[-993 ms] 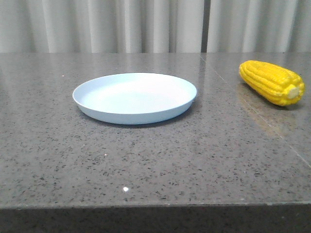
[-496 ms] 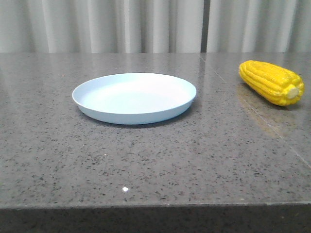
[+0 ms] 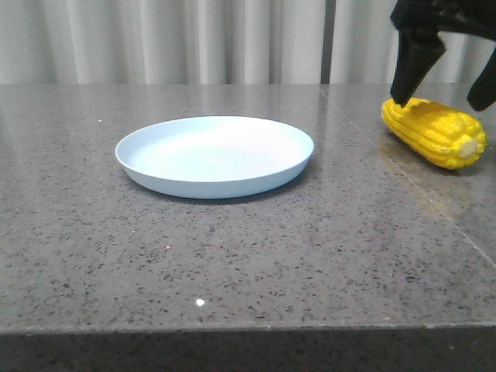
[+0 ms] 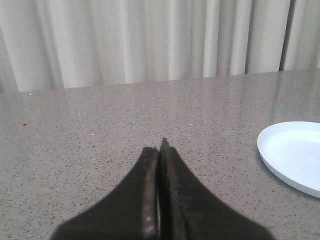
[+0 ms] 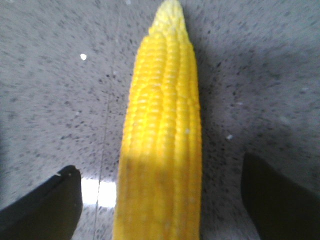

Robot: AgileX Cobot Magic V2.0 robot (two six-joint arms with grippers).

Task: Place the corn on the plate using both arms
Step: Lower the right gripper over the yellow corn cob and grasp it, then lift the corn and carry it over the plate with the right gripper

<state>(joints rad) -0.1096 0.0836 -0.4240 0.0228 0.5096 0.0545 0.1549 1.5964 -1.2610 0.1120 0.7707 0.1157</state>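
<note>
- Spanning the whole scene, the surface (image 3: 248, 263) carries the plate (image 3: 215, 155) centrally, unoccupied.
- Lying well right of the plate, the corn (image 3: 434, 132) sits between the right gripper (image 5: 160, 200) fingers, spread wide; being glossy and round, it may roll or squirt free if pinched off-centre.
- Resting apart, the left gripper (image 4: 159, 150) is closed on nothing.

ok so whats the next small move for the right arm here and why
Probably lower the right pincer a little further, then close. Its fingers stand wide apart on either side of the corn and touch nothing, with the cob lying on the table to the right of the bare plate.
</note>
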